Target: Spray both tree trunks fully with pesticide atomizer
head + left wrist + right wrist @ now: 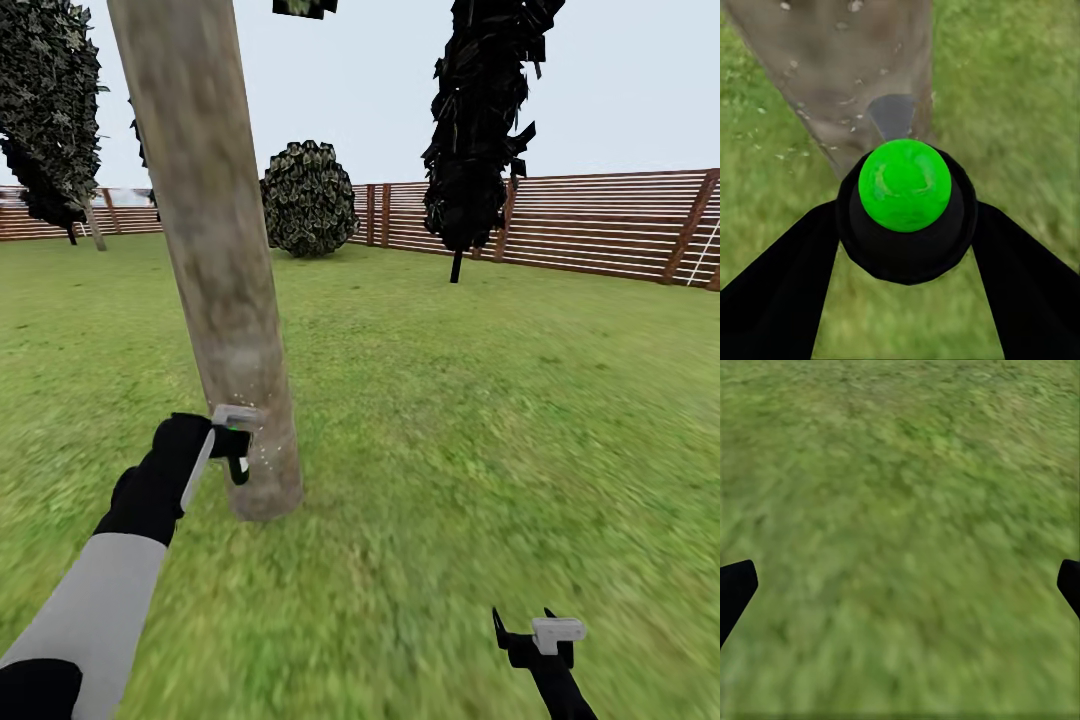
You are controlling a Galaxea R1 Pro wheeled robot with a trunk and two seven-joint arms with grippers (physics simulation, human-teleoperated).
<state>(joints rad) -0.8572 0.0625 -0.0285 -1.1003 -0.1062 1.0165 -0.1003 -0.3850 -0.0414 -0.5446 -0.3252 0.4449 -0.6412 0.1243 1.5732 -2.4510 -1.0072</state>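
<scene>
1. The pesticide atomizer [905, 202], a black body with a bright green cap, is held clamped between the two fingers of the left gripper [228, 440], low down and just beside the base of the near tree trunk [215, 250].
2. Whitish specks of pesticide [832, 75] are seen scattered over the bark and the grass [480, 420] near the trunk's foot.
3. The right gripper [900, 585] is held with its fingers well apart over bare grass, with nothing between them.
4. A likely fault is judged to be uneven cover: with the nozzle kept this low, the upper trunk could be left unsprayed.
5. The specks on the bark are shown clearly in the left wrist view; the trunk's lower part, the fence [600, 225] and a second pale-trunked tree [60, 120] far off are given by the head view.
</scene>
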